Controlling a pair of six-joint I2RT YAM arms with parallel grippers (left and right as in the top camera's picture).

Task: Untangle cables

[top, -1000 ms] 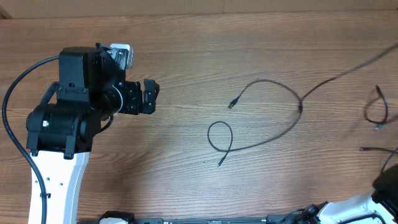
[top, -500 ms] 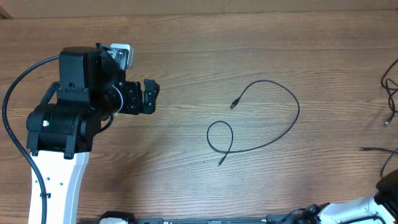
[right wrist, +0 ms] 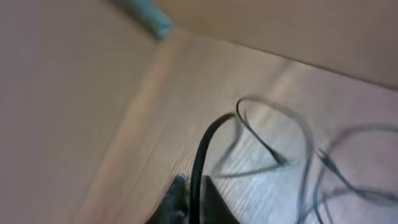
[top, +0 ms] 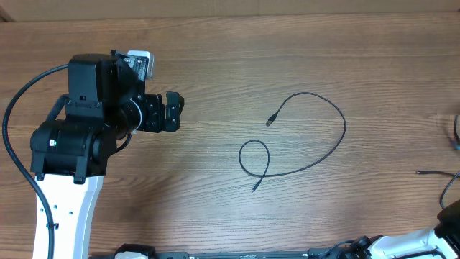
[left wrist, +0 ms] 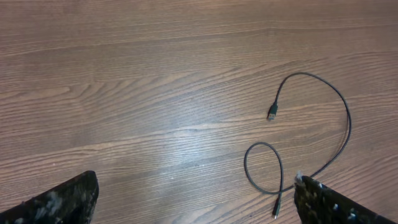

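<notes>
One thin black cable [top: 316,155] lies alone on the wooden table, with a small loop at its left end and a plug tip at its upper end. It also shows in the left wrist view [left wrist: 311,155]. My left gripper [top: 172,111] is open and empty, well left of it. My right gripper [right wrist: 193,199] is shut on a black cable [right wrist: 202,155] that rises between its fingers. More cable loops [right wrist: 298,155] blur beyond it. Cable ends [top: 438,173] show at the overhead view's right edge.
The left arm's body [top: 79,137] stands at the table's left side with its thick wire [top: 14,122]. The right arm's base [top: 431,237] sits at the bottom right corner. A wall or board edge [right wrist: 149,18] shows in the right wrist view.
The cables at the right have been pulled away to the right, off the lone looped cable and almost out of the overhead view. The left arm has not moved.
</notes>
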